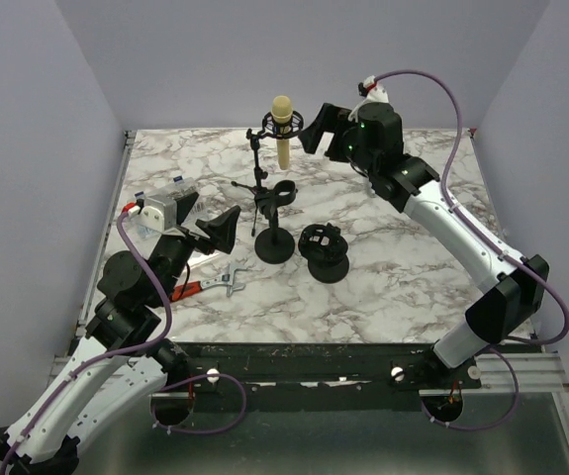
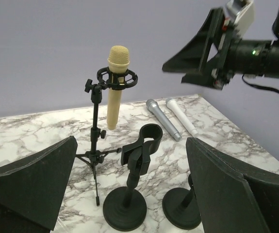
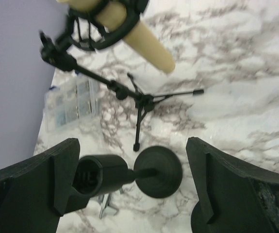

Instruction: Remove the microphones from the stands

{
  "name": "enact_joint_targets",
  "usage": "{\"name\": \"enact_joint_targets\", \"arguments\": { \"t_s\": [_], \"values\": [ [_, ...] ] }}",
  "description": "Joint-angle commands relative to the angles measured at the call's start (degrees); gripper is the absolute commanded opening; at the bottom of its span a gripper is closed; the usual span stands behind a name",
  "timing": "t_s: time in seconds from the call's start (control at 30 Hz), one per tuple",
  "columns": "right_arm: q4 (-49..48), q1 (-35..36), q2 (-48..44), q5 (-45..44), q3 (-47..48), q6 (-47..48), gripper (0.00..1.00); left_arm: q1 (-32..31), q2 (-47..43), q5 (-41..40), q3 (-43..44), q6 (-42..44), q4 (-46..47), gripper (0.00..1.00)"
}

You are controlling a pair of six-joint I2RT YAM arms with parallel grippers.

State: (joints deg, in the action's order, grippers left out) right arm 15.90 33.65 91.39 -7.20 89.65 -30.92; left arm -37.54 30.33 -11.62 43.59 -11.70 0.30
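A cream microphone stands upright in a black ring mount on a thin tripod stand at the back of the marble table. My right gripper is open and empty, raised just right of the microphone and apart from it. In the right wrist view the microphone lies above my open gripper. My left gripper is open and empty, at front left, facing the stands. In the left wrist view the microphone is far beyond my open gripper.
A round-based stand with an empty clip and a second black mount stand sit mid-table. A clear plastic box and a wrench lie at left. A silver microphone and a white one lie at the back.
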Motion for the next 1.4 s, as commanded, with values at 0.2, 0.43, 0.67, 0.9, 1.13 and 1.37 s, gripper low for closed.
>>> {"name": "enact_joint_targets", "arguments": {
  "t_s": [0.2, 0.43, 0.67, 0.9, 1.13, 1.37],
  "values": [
    [-8.5, 0.0, 9.5, -5.4, 15.6, 10.0, 0.99, -0.2, 0.3, -1.4, 0.5, -0.6, -0.2, 0.99],
    [-4.0, 0.0, 21.4, -3.0, 30.7, 13.2, 0.98, -0.2, 0.5, -1.2, 0.5, -0.7, -0.2, 0.99],
    [-3.2, 0.0, 26.6, -2.6, 34.4, 13.6, 0.90, -0.2, 1.2, -0.8, 0.7, -1.0, -0.2, 0.99],
    [-3.2, 0.3, 28.1, -1.2, 34.5, 12.9, 0.80, -0.2, 1.7, -0.3, 0.8, -1.2, -1.5, 0.99],
    [-3.0, 0.7, 29.5, -1.3, 35.5, 13.5, 0.79, -0.2, 2.0, -0.2, 0.9, -1.4, -1.7, 0.99],
    [-1.7, 1.3, 31.4, -0.4, 37.6, 14.1, 0.73, -0.2, 2.2, 0.1, 0.9, -1.6, -1.7, 0.99]
  ]
}}
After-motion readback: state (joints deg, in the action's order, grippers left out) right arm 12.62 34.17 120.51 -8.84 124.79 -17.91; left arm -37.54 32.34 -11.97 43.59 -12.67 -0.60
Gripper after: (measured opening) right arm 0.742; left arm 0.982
